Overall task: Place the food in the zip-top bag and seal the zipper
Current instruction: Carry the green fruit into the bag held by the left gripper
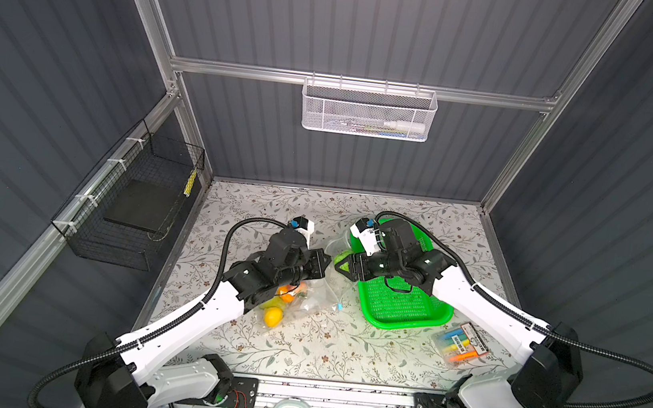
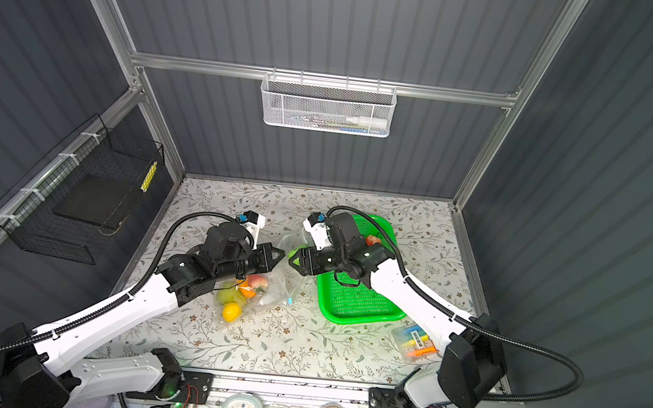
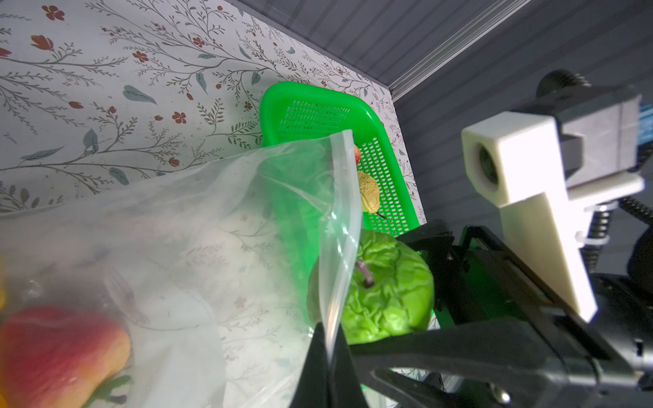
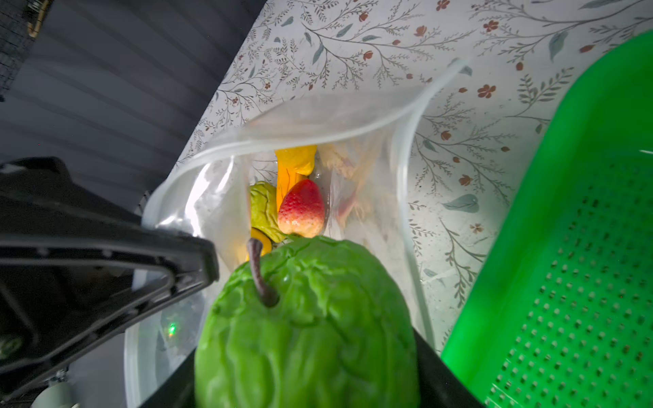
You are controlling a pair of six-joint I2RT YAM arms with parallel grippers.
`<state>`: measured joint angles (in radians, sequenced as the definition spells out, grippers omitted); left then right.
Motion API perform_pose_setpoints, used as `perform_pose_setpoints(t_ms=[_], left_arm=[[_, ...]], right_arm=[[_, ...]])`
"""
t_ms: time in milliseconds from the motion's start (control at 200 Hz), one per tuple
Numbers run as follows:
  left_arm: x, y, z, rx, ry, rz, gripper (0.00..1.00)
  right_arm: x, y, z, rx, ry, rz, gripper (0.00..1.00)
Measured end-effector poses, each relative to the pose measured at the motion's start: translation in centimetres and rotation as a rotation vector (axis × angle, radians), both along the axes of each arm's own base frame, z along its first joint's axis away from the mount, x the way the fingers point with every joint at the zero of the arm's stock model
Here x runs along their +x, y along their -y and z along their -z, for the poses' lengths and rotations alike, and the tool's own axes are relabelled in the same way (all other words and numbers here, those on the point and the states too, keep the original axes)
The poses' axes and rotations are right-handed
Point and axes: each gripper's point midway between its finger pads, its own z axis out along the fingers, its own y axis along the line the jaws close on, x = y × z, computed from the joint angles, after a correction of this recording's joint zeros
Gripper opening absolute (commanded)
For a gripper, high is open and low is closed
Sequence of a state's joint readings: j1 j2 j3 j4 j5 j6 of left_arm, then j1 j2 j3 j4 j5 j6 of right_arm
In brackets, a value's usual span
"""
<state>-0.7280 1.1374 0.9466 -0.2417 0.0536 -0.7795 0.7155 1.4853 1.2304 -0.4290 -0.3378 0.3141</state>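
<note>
**Bag held open for loading.** My left pincer (image 3: 327,348), jaws pressed together, pinches the smooth whitish zipper (image 3: 341,212) at the mouth of the zip-top bag (image 3: 198,240), a clear, crinkled film held up over the floral table (image 3: 106,88). My right pincer (image 1: 343,262) is clamped on the green gourd (image 4: 311,318), a wrinkled, pear-shaped toy with a brown stem, poised at the bag's open mouth. Inside lie a dimpled red strawberry (image 4: 302,208) and a smooth yellow lemon (image 4: 295,162). A tan lumpy ball (image 3: 369,192) rests in the perforated green basket (image 3: 311,113) beside the bag.

Probably a lab cell: aluminium frame (image 1: 363,85), grey panelled walls (image 1: 379,22).
</note>
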Motion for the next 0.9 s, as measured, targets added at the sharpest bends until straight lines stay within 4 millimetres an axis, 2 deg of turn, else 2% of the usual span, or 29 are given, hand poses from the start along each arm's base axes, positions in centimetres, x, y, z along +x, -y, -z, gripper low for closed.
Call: perform_pose_setpoints(t_ms=[290,545,700,900], left_arm=[[0.0,0.0,0.0,-0.001,-0.001,0.002,0.00],[0.0,0.0,0.0,-0.003,-0.003,0.002,0.00],[0.0,0.0,0.0,-0.003,-0.003,0.001,0.00],[0.0,0.0,0.0,-0.003,-0.003,0.001,0.00]], right_arm=[[0.4,0.4,4.0,-0.227,0.022,0.029,0.57],[0.3,0.8,6.4,-0.381,0.051,0.024,0.63],[0.2,1.0,7.2,-0.429,0.057,0.022,0.70],[0.6,1.2,6.8,-0.444,0.080,0.026,0.76]])
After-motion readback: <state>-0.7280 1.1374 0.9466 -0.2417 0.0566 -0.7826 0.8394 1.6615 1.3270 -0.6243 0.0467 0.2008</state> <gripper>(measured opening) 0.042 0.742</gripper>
